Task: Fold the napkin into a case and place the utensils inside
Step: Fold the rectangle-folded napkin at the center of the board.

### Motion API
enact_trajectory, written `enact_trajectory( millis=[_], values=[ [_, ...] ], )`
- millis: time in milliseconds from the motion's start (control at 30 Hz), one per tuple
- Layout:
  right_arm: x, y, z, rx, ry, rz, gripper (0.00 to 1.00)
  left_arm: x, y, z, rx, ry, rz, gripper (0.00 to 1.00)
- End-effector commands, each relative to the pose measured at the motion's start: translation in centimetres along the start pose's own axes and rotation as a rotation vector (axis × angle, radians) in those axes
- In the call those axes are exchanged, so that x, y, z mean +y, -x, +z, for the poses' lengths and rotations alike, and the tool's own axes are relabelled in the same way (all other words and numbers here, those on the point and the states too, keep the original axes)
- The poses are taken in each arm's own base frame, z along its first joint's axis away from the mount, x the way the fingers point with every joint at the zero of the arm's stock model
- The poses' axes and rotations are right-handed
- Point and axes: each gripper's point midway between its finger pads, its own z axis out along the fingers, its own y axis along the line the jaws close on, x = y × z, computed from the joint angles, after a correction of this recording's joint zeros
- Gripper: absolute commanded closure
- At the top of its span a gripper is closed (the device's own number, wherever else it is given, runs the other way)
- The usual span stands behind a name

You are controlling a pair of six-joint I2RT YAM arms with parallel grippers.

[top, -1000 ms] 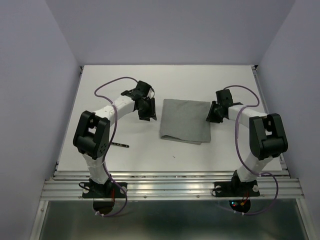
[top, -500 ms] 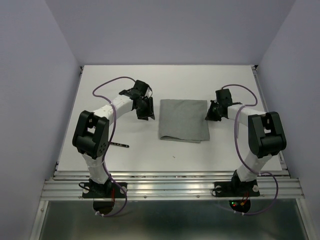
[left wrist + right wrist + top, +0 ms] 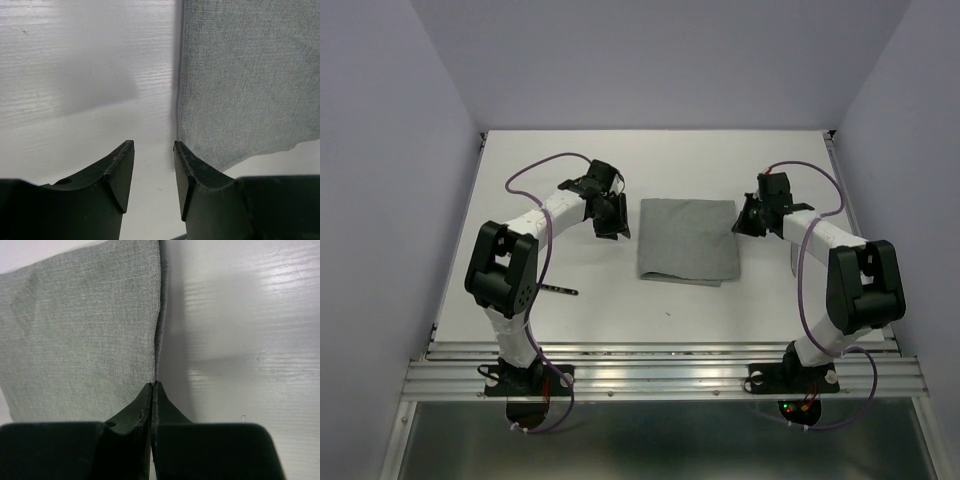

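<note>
Right tool (image 3: 152,385) pinches the folded edge of the woven grey napkin (image 3: 80,330); left tool (image 3: 153,145) stands spread.

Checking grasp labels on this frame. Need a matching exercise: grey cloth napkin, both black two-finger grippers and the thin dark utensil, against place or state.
Things:
1. grey cloth napkin
2. left black two-finger gripper
3. right black two-finger gripper
4. thin dark utensil

Place or state:
A. open, over the bare white table
B. flat, mid-table
C. beside the left arm elbow
D. shut, pinching the cloth's edge

Pairs: 1-B, 2-A, 3-D, 4-C
</note>
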Motion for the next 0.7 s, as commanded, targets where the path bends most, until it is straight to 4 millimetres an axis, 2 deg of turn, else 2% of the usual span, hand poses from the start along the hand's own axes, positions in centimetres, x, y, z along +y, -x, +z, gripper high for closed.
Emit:
enact_trajectory(
  millis=[0,167,400,667],
  values=[
    [1.3,1.4,-1.4,-0.033,0.050,-0.004,0.99,-0.9,1.2,-0.4,-0.023,-0.034,0.004,0.52],
    [1.7,1.0,-1.2,-0.017,0.059,-0.002,0.99,-1.2,1.0,-0.1,-0.010,-0.053,-0.002,0.52],
    [2.8,1.4,-1.6,-0.026,0.090,0.002,0.99,-1.3,0.7,0.5,0.001,-0.067,-0.003,0.52],
    [6.0,1.9,-2.7,-0.033,0.154,-0.022,0.99,-2.5,0.6,1.1,0.021,-0.141,0.000,0.52]
  ],
)
